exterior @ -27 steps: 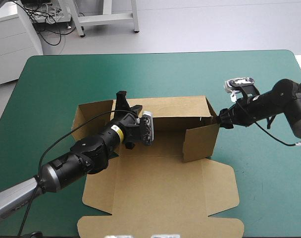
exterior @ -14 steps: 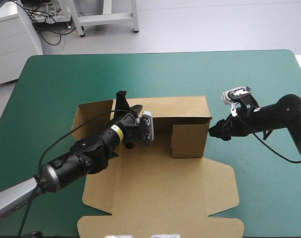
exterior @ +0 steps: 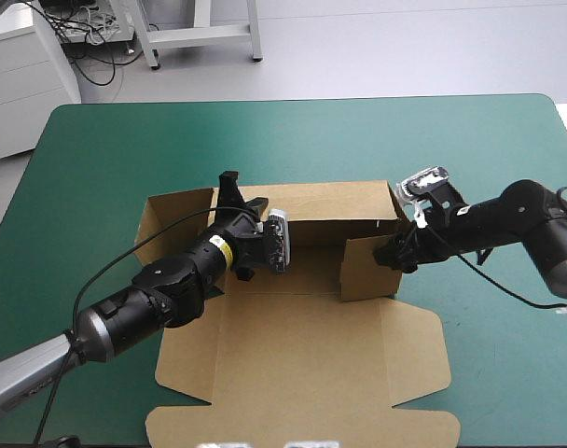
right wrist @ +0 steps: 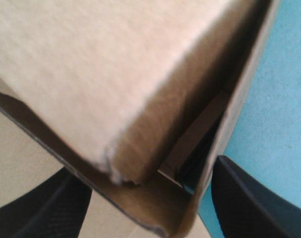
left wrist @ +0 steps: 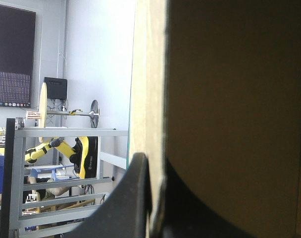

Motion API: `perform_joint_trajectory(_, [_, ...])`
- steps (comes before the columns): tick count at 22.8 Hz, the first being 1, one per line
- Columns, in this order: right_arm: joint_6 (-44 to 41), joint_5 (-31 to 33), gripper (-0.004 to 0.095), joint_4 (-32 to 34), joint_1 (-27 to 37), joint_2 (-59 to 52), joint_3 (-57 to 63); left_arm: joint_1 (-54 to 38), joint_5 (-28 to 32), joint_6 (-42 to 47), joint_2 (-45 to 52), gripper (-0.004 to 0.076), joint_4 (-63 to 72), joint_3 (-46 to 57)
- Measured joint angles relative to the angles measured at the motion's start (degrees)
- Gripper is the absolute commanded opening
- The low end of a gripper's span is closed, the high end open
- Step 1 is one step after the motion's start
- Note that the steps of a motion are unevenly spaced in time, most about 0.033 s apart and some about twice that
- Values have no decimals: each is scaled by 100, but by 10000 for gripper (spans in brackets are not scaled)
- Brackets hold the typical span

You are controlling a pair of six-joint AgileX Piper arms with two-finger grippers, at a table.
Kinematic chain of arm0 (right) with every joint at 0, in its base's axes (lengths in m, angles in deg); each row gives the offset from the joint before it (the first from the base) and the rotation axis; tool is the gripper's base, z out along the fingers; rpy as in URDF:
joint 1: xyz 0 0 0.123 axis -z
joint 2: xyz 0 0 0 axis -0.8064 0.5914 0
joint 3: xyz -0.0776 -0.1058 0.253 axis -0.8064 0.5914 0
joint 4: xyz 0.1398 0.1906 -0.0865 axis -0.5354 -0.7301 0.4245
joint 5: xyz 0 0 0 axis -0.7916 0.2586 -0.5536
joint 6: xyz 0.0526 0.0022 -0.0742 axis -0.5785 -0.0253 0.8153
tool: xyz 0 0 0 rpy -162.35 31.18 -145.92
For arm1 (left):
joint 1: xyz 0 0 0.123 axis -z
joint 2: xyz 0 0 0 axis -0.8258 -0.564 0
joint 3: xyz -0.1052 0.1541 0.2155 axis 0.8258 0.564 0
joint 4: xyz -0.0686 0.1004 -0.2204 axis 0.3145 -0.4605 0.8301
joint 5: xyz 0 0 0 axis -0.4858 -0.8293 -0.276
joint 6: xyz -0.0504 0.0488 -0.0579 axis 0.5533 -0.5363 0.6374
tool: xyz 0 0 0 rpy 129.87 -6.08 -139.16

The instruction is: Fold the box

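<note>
The brown box (exterior: 293, 355) lies in the middle of the table, its base and front lid flat. Its back wall (exterior: 330, 201) stands up, and a right side flap (exterior: 367, 271) stands folded inward. My left gripper (exterior: 239, 193) sits at the back wall's left end. In the left wrist view the left gripper (left wrist: 153, 168) is shut on the board's edge (left wrist: 148, 99). My right gripper (exterior: 394, 254) is at the flap's outer upper corner. In the right wrist view the right gripper (right wrist: 145, 168) is open, its black fingers (right wrist: 254, 203) apart with the box's corner (right wrist: 140, 124) between them.
The box's left side flap (exterior: 162, 219) leans outward beside my left arm. The lid's tabs (exterior: 423, 373) lie flat toward the table's front edge. Bare teal-green cover (exterior: 293, 140) stretches from the back wall to the far edge and shows right of the box.
My right gripper has moved left along the box's right side, and the side flap has swung inward with it. The left arm has kept its hold and place.
</note>
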Motion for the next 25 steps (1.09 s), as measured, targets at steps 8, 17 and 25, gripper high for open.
perform_joint_trajectory(8, [22, -986, 626, 565, -817, 0, 16, 0, -51, 5, 0, -32, 18, 0])
perform_joint_trajectory(17, [-37, -1284, -20, 1008, -904, 5, 29, 0, -106, 0, 0, -32, 256, 0])
perform_joint_trajectory(25, [-291, -1346, -17, 1040, -898, 5, 34, 0, -145, -16, 13, 288, 619, 0])
